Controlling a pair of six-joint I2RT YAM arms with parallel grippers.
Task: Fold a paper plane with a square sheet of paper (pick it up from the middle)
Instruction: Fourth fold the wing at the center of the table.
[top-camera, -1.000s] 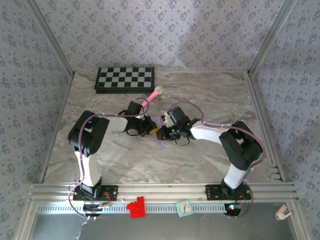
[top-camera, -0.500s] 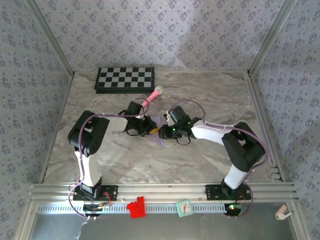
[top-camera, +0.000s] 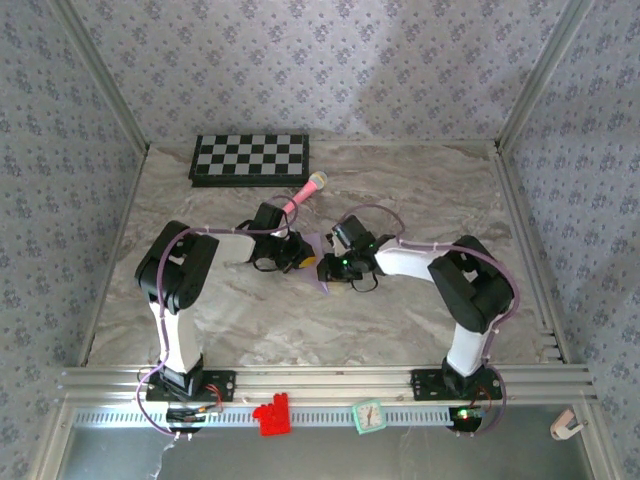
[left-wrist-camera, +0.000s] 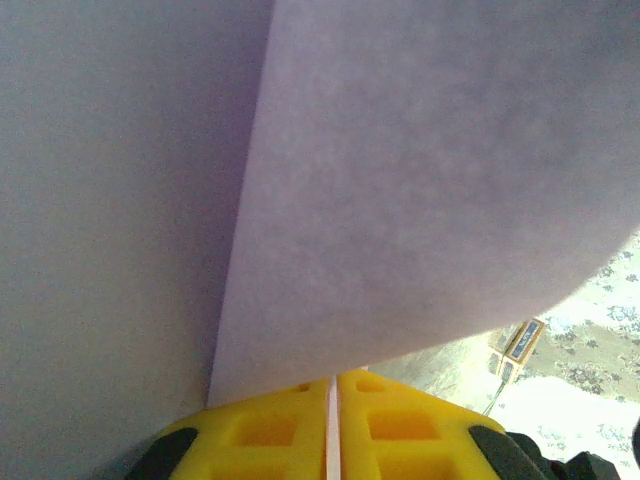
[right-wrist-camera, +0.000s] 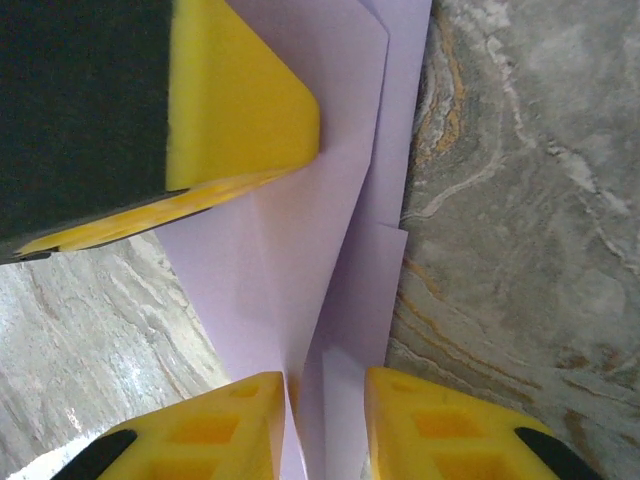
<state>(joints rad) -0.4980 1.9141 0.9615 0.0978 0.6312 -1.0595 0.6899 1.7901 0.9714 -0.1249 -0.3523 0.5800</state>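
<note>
Progress: we judge it midway, paper (right-wrist-camera: 300, 260) creased into layers, no finished plane yet | Paper: centre of table (top-camera: 420, 190), between the arms | Left gripper (left-wrist-camera: 332, 385): pinching paper | Right gripper (right-wrist-camera: 325, 385): narrow gap astride a fold, not clamped

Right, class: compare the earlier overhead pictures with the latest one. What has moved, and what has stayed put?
The right arm swung its elbow in toward the middle; the right gripper barely shifted over the paper. No visible grabbing or letting go. The left gripper, shut on the paper, the microphone and the chessboard stayed put.
</note>
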